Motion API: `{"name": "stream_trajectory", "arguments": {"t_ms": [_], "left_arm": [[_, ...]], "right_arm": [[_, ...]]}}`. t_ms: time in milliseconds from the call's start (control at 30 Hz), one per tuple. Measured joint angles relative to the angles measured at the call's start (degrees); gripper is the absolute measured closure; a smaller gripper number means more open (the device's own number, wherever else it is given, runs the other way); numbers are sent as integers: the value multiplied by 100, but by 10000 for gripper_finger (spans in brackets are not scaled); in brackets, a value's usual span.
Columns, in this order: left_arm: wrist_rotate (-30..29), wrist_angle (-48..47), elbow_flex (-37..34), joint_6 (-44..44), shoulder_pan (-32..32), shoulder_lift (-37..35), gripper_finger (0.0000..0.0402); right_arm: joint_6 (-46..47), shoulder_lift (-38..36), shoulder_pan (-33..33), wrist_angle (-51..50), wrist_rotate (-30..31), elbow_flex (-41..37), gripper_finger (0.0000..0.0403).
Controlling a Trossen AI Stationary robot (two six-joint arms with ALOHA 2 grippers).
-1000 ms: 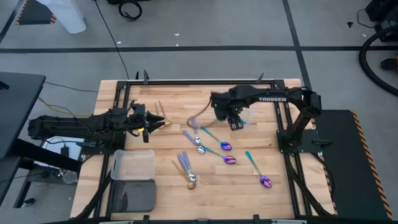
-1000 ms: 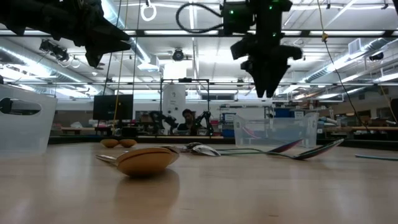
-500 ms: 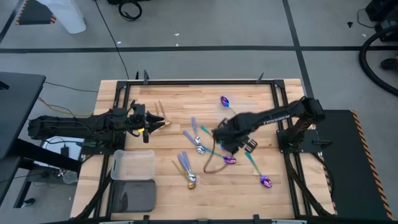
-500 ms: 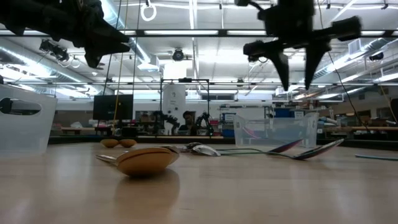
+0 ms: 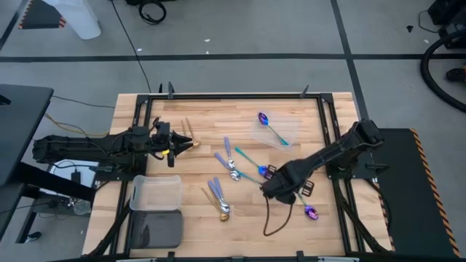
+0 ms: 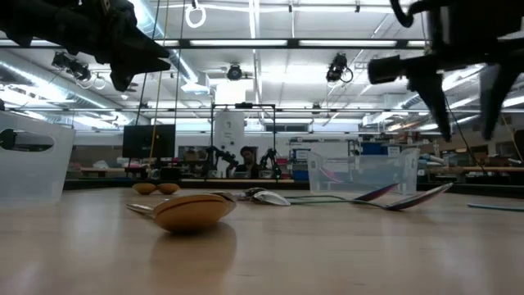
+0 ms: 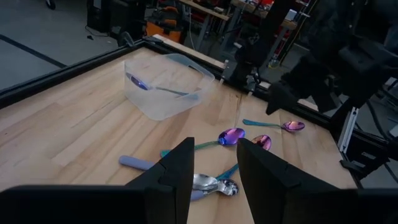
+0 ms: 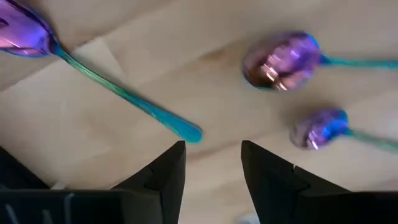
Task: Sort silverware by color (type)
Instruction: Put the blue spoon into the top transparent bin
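With its jaws apart and empty, the right end effector (image 5: 280,191) was held above the teal-handled spoons (image 8: 283,62), judged light, stiff, slippery and best pinched across the slim handle.

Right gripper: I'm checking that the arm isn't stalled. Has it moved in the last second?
Yes. In the high view the right gripper has swung from beside the far clear plastic container towards the table's near edge, over the teal-handled iridescent spoons.

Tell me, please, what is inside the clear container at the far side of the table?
The clear container holds one iridescent purple-blue spoon with a teal handle. Its walls are see-through, so nothing else seems hidden inside.
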Motion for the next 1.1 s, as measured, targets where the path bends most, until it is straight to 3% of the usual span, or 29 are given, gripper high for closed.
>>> {"name": "stream_trajectory", "arguments": {"t_ms": [667, 1100], "left_arm": [[1, 33, 0, -155, 0, 2, 272], [1, 29, 0, -306, 0, 0, 272]], "right_arm": [[-1326, 2, 1041, 878, -246, -1335, 238], [-1304, 2, 1326, 1430, -439, -1649, 255]]}}
